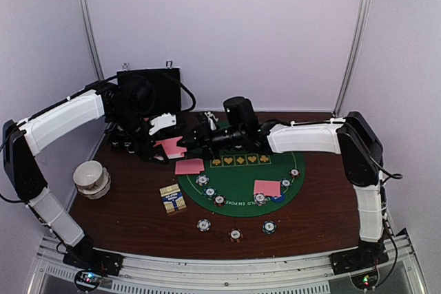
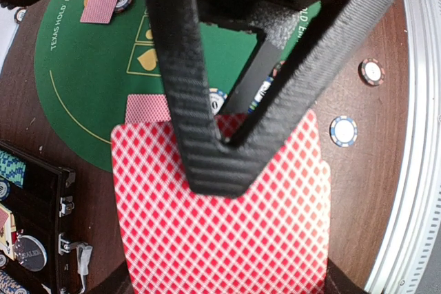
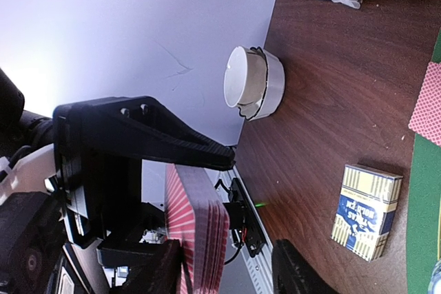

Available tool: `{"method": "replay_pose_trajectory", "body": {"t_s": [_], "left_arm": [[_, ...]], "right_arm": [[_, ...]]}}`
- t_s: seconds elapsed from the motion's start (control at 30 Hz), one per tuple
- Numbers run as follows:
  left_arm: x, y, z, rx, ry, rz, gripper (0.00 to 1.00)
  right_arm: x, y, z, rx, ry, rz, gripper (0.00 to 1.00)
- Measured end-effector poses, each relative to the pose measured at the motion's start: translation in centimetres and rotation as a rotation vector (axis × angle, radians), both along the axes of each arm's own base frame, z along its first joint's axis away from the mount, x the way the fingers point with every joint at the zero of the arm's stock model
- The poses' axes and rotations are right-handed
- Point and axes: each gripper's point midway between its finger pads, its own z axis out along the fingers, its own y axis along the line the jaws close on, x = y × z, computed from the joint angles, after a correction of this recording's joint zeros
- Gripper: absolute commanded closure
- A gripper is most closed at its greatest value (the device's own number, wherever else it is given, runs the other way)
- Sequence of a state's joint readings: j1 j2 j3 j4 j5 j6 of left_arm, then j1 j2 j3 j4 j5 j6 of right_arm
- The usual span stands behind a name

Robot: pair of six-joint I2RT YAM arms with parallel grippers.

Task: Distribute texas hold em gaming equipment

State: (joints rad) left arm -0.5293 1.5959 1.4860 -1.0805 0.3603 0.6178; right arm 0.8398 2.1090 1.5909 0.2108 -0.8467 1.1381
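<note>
My left gripper (image 1: 165,148) is shut on a deck of pink-backed cards (image 2: 220,232) and holds it above the table, left of the green felt mat (image 1: 241,177). One of my right gripper's fingers is over the top card. My right gripper (image 1: 187,139) is open at the deck's end. In the right wrist view (image 3: 227,273) its jaws stand apart around the deck's edge (image 3: 207,232). Single cards (image 1: 189,166) (image 1: 267,187) lie on the mat. Striped chips (image 1: 210,192) (image 1: 286,184) ring the mat and others (image 1: 235,235) sit on the wood in front.
A black chip case (image 1: 148,94) stands open at the back left. A white bowl (image 1: 91,177) sits near the left edge. A blue and yellow card box (image 1: 172,199) lies left of the mat. The metal rail (image 2: 420,135) runs along the near edge.
</note>
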Motion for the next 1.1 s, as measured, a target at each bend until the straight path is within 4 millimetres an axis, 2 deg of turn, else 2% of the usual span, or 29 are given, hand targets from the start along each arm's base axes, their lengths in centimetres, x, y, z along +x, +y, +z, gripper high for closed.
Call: {"method": "replay_pose_trajectory", "body": {"t_s": [0.13,0.47,0.97,1.1], "left_arm": [[0.0,0.0,0.0,0.0,0.0,0.0,1.0],[0.0,0.1,-0.1,0.007,-0.001,0.002,1.0],[0.1,0.2,-0.2,0.013,-0.002,0.004,1.0],[0.1,0.2,-0.2,0.015,-0.004,0.005,1.0]], "right_arm": [[-0.1,-0.2,0.5,-0.001,-0.005,0.0,0.68],[-0.1,-0.8,1.7,0.006,0.004,-0.016,0.78],[-1.0,-0.6,2.4,0.05,0.053,-0.004,0.79],[-1.2,-0.5,2.6,0.059,0.059,0.006,0.85]]}}
